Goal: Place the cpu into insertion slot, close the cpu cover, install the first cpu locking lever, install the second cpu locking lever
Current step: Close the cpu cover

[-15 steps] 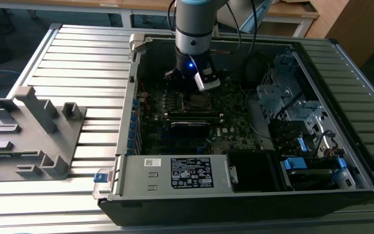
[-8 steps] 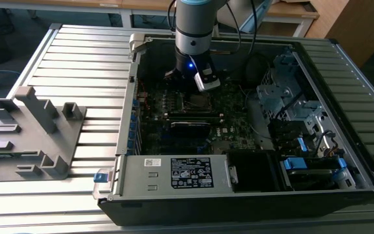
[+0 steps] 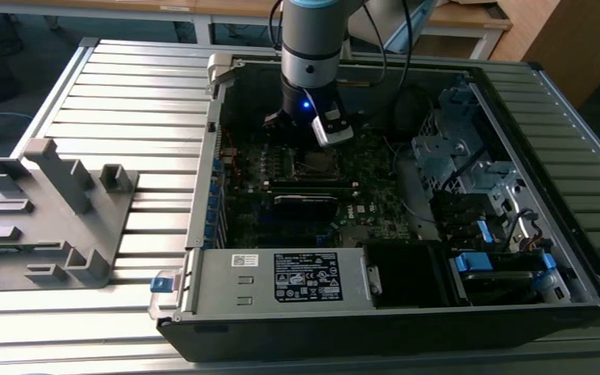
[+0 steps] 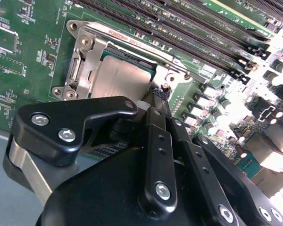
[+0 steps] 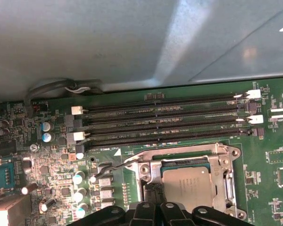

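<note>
**Cpu in the slot, narrow gripper at the cover's corner**

The cpu is a flat square chip with a dull silver-grey top, matt and a little scratched. It sits in the slot on the green board, inside the open case. The cover, a thin frame of bright stamped metal, lies flat around the chip, and the chip's top shows through its square cut-out. A thin wire lever stands out from one corner of the frame. Long black memory slots run beside the socket.

The gripper is black and matt, with round screw heads. Its fingers are drawn close, almost together. The tips are at a corner of the cover, just beside the cpu. Whether they pinch anything there, I cannot tell.
</note>
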